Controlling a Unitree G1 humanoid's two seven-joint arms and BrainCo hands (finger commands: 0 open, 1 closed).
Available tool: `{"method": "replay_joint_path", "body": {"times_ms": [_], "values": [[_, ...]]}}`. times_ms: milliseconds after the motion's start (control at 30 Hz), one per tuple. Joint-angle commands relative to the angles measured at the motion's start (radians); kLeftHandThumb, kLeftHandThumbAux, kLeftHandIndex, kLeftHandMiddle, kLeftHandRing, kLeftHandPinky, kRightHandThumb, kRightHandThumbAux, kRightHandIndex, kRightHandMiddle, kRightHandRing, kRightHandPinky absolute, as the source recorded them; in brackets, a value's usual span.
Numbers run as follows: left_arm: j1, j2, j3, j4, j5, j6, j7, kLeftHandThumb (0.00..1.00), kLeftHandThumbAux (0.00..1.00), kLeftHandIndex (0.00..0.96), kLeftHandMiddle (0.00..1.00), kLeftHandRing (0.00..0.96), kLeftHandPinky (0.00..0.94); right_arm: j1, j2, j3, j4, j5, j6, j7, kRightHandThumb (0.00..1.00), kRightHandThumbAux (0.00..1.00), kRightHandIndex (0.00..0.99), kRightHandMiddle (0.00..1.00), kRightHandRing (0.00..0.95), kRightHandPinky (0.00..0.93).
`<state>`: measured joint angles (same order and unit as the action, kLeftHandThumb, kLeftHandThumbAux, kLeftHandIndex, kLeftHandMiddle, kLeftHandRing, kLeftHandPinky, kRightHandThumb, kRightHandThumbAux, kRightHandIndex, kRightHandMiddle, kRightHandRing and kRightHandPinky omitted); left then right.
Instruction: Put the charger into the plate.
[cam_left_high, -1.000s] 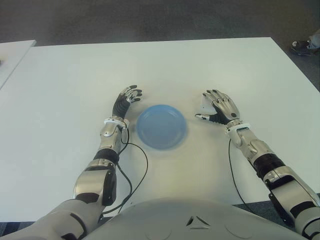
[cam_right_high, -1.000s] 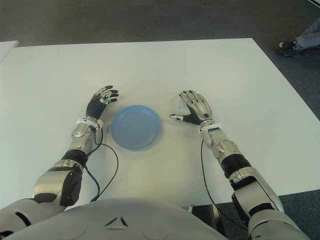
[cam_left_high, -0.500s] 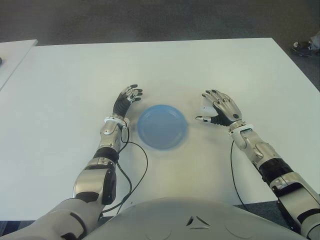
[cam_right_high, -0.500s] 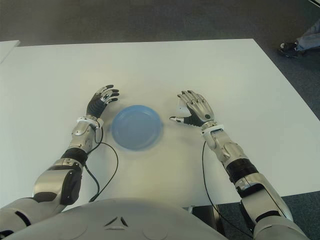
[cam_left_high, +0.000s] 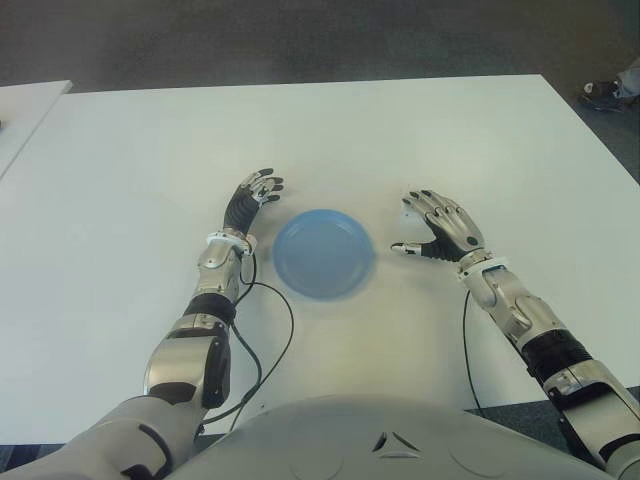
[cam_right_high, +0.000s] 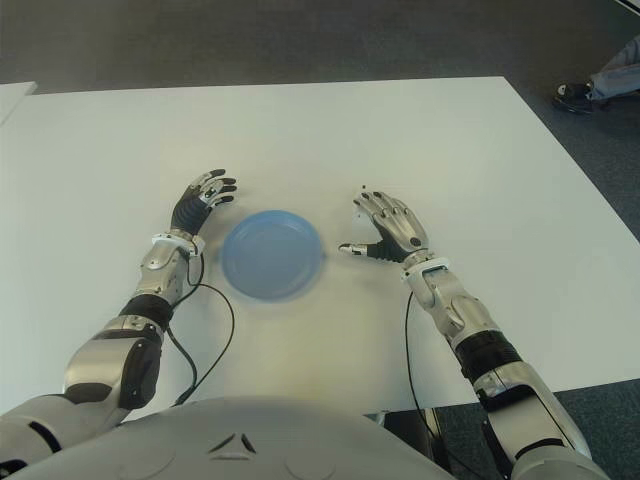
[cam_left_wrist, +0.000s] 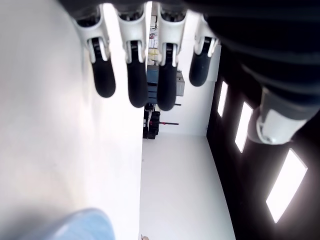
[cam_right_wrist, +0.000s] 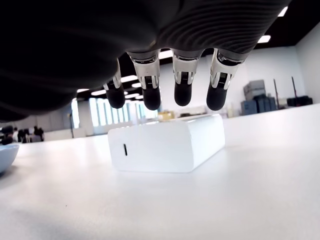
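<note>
A blue plate (cam_left_high: 323, 252) lies on the white table (cam_left_high: 400, 130) between my two hands. The charger (cam_right_wrist: 167, 147), a small white block with a dark slot on its end, lies flat on the table in the right wrist view, just beyond the fingertips. My right hand (cam_left_high: 440, 228) is right of the plate, fingers spread and holding nothing, hovering low over the table. In the eye views I cannot make out the charger by that hand. My left hand (cam_left_high: 252, 197) shows left of the plate, fingers extended and empty.
A second white table (cam_left_high: 25, 105) stands at the far left. A person's shoe (cam_left_high: 603, 95) is on the floor beyond the back right corner. Thin black cables run along my left arm (cam_left_high: 280, 330) and right arm (cam_left_high: 465, 340).
My right hand has drawn back a little toward my body. The white charger seen by its fingers earlier no longer shows in the eye views. The left hand and plate have not moved.
</note>
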<state>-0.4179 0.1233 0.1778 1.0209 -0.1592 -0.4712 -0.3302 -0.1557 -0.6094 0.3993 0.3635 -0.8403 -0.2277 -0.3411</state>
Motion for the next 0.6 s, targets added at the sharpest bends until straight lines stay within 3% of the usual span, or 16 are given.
{"method": "replay_joint_path", "body": {"times_ms": [33, 433, 600], "values": [[0.017, 0.007, -0.003, 0.028, 0.008, 0.033, -0.011, 0.0, 0.502, 0.22, 0.303, 0.299, 0.279, 0.027, 0.001, -0.014, -0.023, 0.006, 0.004, 0.012, 0.296, 0.152, 0.0, 0.0, 0.0, 0.0], [0.016, 0.009, -0.003, 0.032, 0.01, 0.033, -0.009, 0.0, 0.509, 0.22, 0.304, 0.3, 0.279, 0.054, -0.007, -0.029, -0.066, -0.003, -0.016, 0.006, 0.279, 0.149, 0.0, 0.0, 0.0, 0.0], [0.015, 0.011, -0.004, 0.035, 0.011, 0.032, -0.011, 0.0, 0.509, 0.218, 0.302, 0.297, 0.275, 0.03, -0.009, -0.031, -0.044, -0.01, -0.024, -0.007, 0.283, 0.145, 0.0, 0.0, 0.0, 0.0]]}}
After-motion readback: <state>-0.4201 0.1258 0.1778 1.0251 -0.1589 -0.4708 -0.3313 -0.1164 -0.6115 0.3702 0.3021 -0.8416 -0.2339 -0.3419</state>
